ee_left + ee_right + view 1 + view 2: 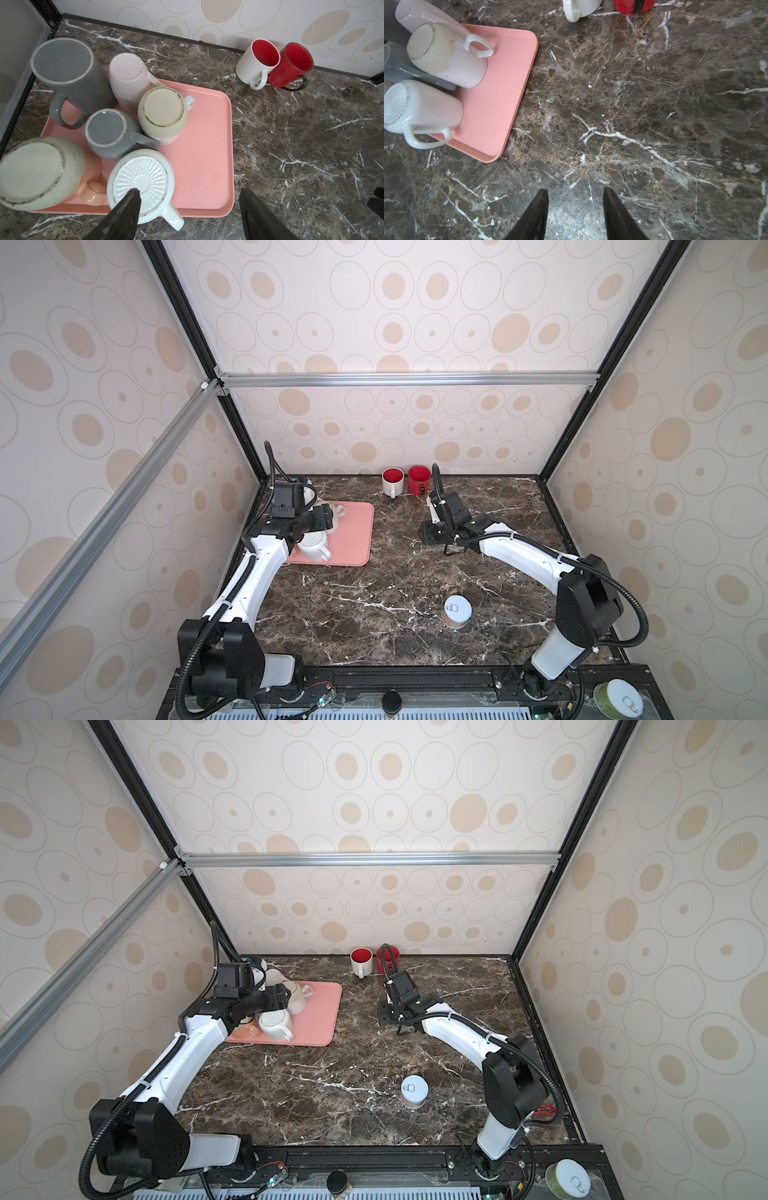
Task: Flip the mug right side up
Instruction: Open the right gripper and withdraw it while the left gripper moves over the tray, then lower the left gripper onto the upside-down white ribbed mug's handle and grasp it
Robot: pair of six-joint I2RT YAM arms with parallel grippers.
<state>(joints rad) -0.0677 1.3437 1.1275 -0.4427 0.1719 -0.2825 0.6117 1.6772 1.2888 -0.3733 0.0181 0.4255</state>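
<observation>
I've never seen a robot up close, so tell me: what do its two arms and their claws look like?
Both the left arm and the right arm have smooth white shells between chunky black joints. A ribbed black cable loops along each, held by white ties. The left gripper and right gripper each end in two black fingers tapering to points.

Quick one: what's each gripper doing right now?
Left gripper: open, holding nothing, poised over the upside-down white mug.
Right gripper: open, empty, above the countertop.
</observation>
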